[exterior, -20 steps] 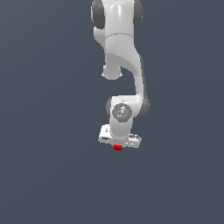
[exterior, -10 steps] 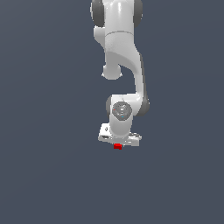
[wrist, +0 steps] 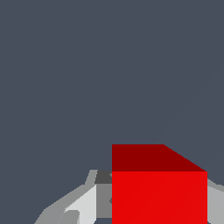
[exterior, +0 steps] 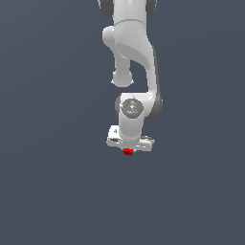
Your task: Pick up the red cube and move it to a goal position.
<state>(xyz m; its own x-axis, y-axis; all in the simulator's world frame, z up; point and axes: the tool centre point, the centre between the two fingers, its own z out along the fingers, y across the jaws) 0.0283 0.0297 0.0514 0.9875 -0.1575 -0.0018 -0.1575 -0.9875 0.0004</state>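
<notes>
Red cube sits pinched in the white end effector, fingers pressing its sides, arm hanging straight down.

The red cube hides one of the fingers, both cut off by the wrist view's edge

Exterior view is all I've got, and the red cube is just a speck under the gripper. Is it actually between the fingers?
Observer: Yes. In the wrist view the red cube sits right beside a grey finger, filling the space next to it.
Operator: Can you see a second finger?
Observer: A grey sliver shows past the cube's far side; the gripper looks closed on it.
Operator: Anything ahead of the cube?
Observer: Only a plain dark grey background; no goal marker shows.
</notes>
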